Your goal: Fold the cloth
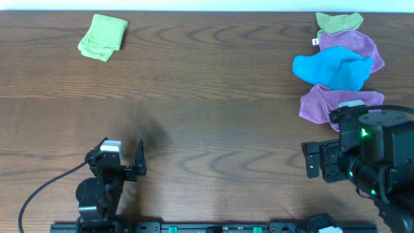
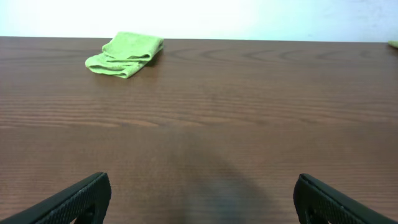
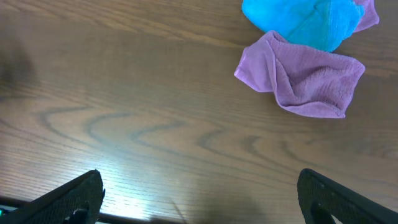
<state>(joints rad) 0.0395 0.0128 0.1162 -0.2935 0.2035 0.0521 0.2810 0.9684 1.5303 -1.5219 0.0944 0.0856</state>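
Note:
A folded green cloth [image 1: 103,37] lies at the far left of the table; it also shows in the left wrist view [image 2: 124,54]. At the far right is a pile of unfolded cloths: a green one [image 1: 338,22], a purple one [image 1: 352,45], a blue one [image 1: 333,68] and a crumpled purple one [image 1: 323,102] nearest the front. The blue cloth [image 3: 305,22] and crumpled purple cloth [image 3: 305,78] show in the right wrist view. My left gripper [image 2: 199,199] is open and empty at the front left. My right gripper [image 3: 199,196] is open and empty, just in front of the crumpled purple cloth.
The brown wooden table [image 1: 213,103] spans all views. A black cable [image 1: 45,188] curls by the left arm's base. A rail [image 1: 213,228] runs along the front edge.

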